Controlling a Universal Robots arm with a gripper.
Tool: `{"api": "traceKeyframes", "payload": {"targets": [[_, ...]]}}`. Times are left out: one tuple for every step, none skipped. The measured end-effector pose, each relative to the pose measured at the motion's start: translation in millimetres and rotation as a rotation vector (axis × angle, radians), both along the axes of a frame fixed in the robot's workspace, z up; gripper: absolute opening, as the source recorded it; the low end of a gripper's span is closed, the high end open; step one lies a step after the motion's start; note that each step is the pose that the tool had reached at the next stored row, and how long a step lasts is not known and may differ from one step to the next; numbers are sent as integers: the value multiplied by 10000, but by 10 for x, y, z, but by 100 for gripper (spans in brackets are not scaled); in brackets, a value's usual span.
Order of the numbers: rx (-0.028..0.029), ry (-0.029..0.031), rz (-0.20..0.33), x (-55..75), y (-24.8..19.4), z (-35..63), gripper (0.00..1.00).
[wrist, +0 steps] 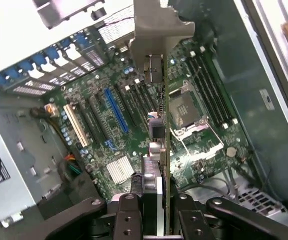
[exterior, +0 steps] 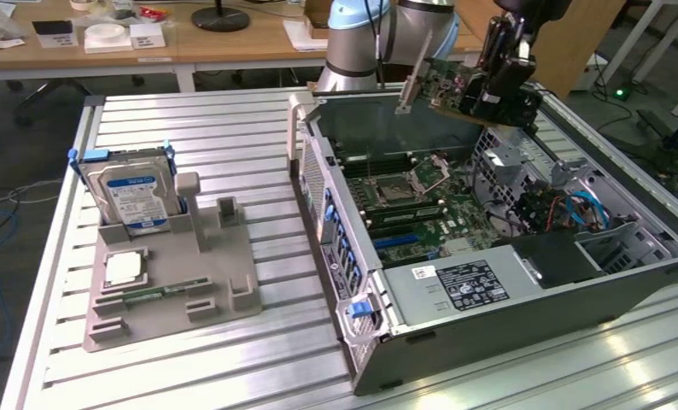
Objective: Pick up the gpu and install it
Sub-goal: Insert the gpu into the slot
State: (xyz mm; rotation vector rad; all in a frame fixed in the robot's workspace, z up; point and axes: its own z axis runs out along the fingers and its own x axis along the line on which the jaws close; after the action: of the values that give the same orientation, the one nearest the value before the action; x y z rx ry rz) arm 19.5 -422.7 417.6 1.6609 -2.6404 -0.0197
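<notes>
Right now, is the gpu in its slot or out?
Out. The tool holds the gpu above the open computer case, clear of the motherboard.

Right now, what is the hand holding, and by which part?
The gpu, clamped by the hand at its end opposite the metal bracket, above the open case.

The pale grey jointed arm (exterior: 362, 34) hangs raised. Its black two-finger gripper (wrist: 158, 205) points down, clamping a thin green card (exterior: 447, 85).

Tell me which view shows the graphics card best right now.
The exterior view: it shows the graphics card by its face, with its bracket, held by the tool above the open computer case. The wrist view shows it edge-on over the motherboard.
</notes>
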Motion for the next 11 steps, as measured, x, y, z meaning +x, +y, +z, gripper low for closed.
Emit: {"api": "traceKeyframes", "payload": {"targets": [[0, 0, 179, 0, 0, 0, 28], [0, 0, 359, 0, 0, 0, 28], [0, 0, 539, 0, 0, 0, 28], [1, 0, 730, 0, 0, -1, 28], [0, 0, 910, 0, 0, -1, 28], [1, 0, 1089, 0, 0, -1, 28], [-1, 0, 1270, 0, 0, 0, 28], [0, 0, 1448, 0, 0, -1, 28], [0, 1, 1629, 0, 0, -1, 28], [1, 0, 1801, 0, 0, -3, 28], [-1, -13, 1924, -1, 0, -3, 28]]}}
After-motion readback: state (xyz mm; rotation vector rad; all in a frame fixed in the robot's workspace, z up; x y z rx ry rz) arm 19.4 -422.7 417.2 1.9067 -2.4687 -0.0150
